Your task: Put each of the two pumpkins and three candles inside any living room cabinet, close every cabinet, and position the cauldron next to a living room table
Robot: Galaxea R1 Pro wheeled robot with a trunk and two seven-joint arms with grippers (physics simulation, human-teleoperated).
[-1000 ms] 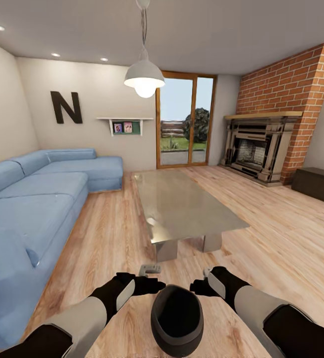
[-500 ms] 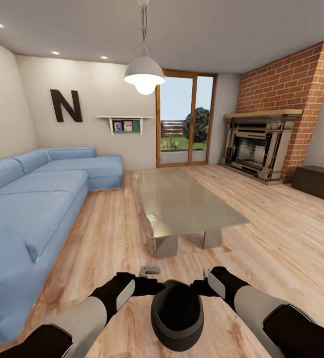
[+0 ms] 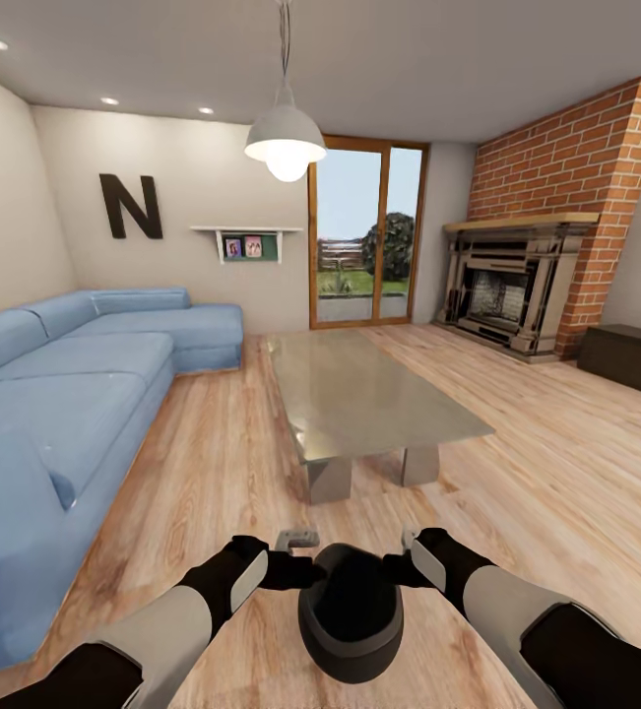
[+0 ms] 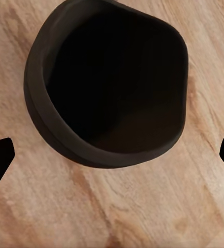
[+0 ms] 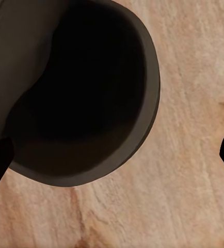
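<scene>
So the cauldron (image 3: 351, 612) sits between the left gripper (image 3: 305, 569) and right gripper (image 3: 391, 569), same as a second ago; both look spread open, though I can't tell whether they're touching it. The view has dipped a little, so the table (image 3: 369, 396) looks slightly higher in it. Left of it is the blue sofa (image 3: 64, 394); beyond, right, the fireplace (image 3: 507, 290) and dark cabinet (image 3: 630, 359).
</scene>
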